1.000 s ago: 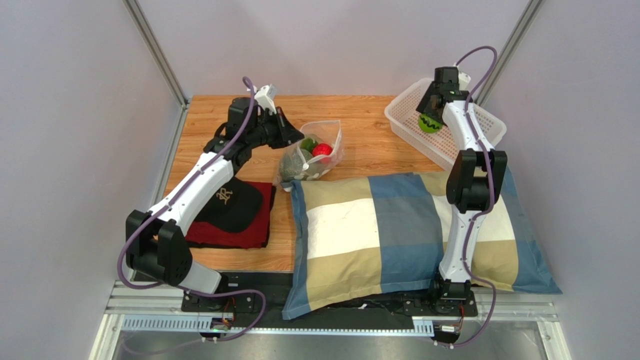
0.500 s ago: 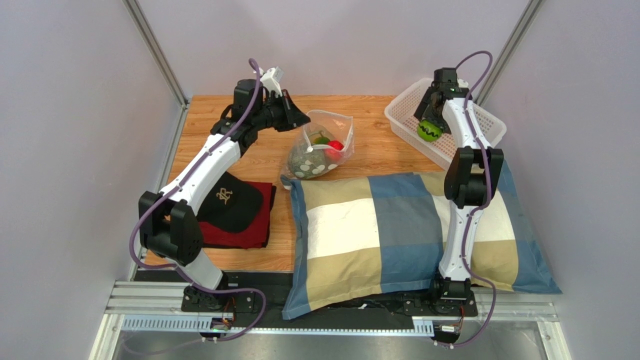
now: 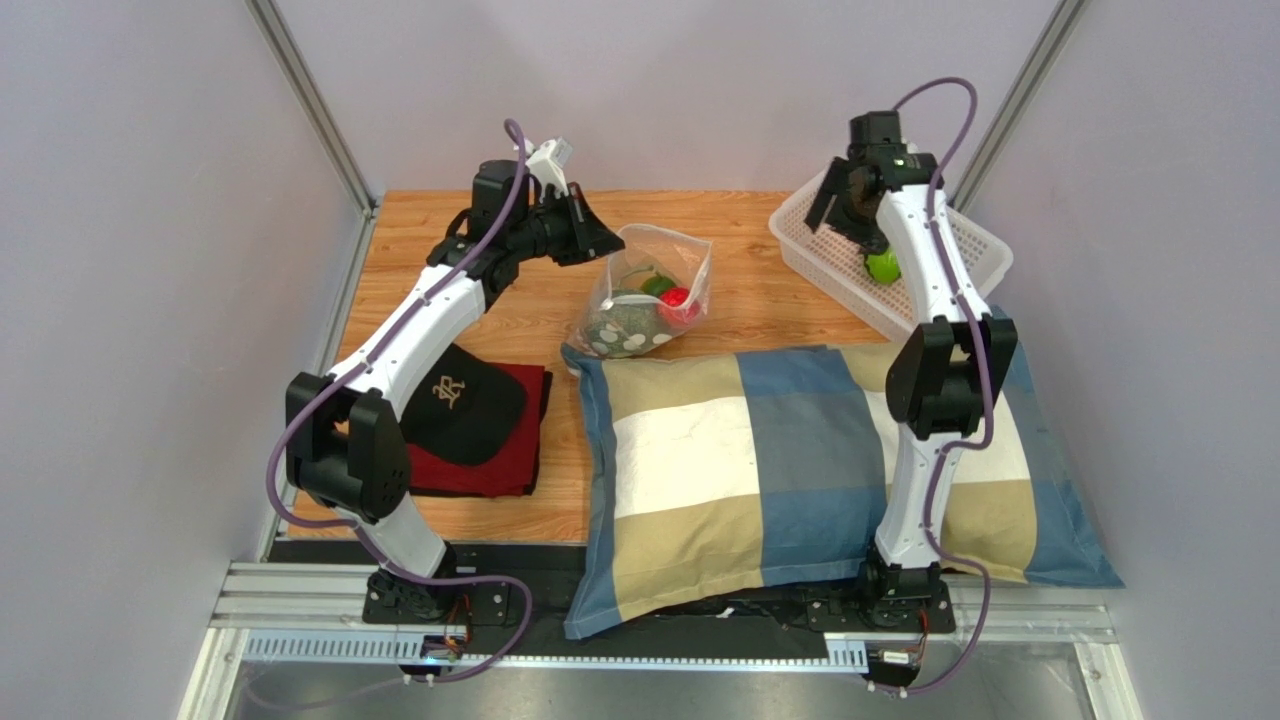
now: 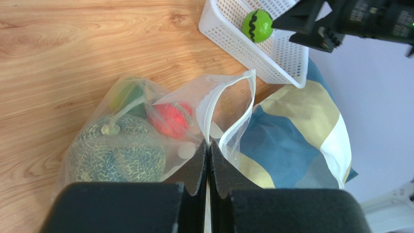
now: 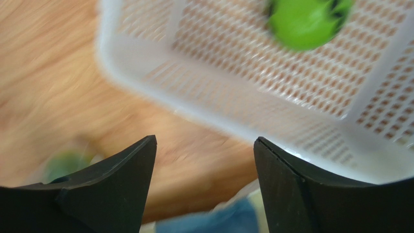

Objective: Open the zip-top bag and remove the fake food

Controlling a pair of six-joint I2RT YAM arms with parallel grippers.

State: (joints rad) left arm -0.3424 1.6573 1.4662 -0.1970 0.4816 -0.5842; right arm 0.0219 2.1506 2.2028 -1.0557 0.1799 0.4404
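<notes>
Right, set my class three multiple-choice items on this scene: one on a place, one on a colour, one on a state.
1. Where is the striped green ball? A on the pillow; B in the basket; C on the table.
2. What colour is the cloth under the cap? A red; B blue; C yellow.
3. The left gripper is: A open; B shut on the rim of the bag; C shut on the cap.
Key: B, it lies inside the white perforated walls; A, red shows around the black cap; B, its jaws meet on the clear rim.
</notes>
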